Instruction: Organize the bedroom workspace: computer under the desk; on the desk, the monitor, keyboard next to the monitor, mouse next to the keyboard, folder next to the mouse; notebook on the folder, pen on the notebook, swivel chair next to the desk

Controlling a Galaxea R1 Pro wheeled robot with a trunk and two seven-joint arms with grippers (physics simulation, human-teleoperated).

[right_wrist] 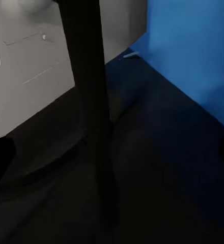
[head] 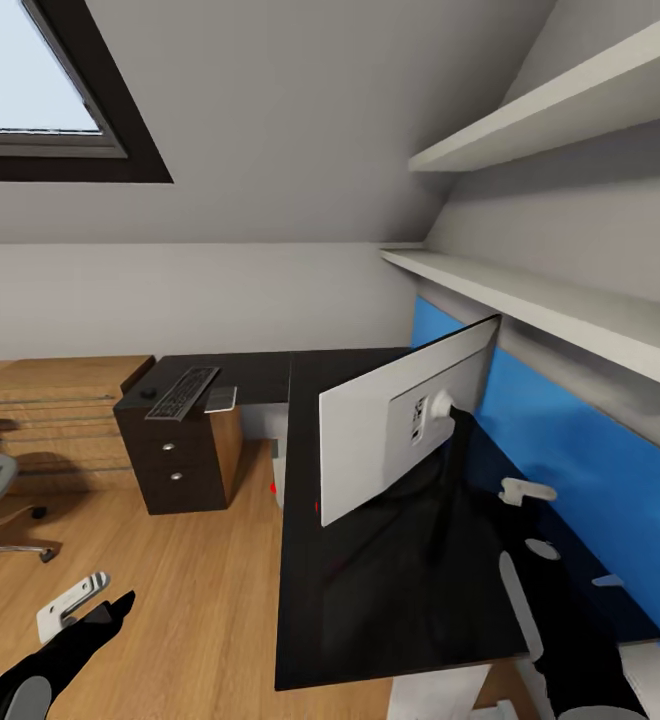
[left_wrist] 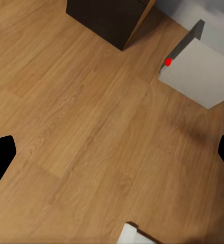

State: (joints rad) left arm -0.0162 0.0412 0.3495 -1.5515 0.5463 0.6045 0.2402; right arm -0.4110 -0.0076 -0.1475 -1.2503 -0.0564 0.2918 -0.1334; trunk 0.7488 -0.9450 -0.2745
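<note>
Monitor (head: 390, 430) upright on desk (head: 370, 600)

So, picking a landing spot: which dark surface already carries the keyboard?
The low drawer cabinet by the wall; the keyboard lies on it. The desk holds the monitor.

Glossy black desk (head: 370, 600) top, matt white monitor (head: 370, 450) back, wood-plank floor (head: 200, 600)
</note>
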